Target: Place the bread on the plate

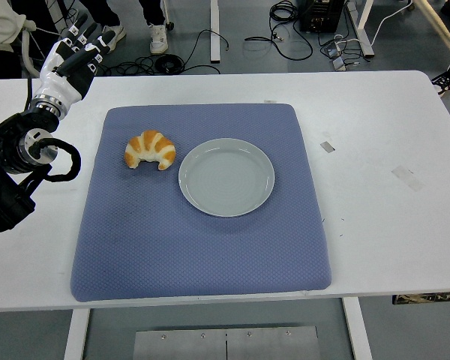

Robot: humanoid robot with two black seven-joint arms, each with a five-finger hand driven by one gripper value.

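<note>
A golden croissant (150, 150) lies on the blue mat (202, 247), just left of an empty pale grey plate (226, 177) at the mat's middle. My left hand (75, 56) is raised at the far left, above the table's back left corner, well away from the bread. Its fingers (86, 37) are stretched out and hold nothing. The right arm does not show.
The white table (382, 172) extends to the right of the mat with small tape marks (328, 146) on it. Beyond the far edge lie cables (285, 37) on the floor and a person's shoes (158, 37).
</note>
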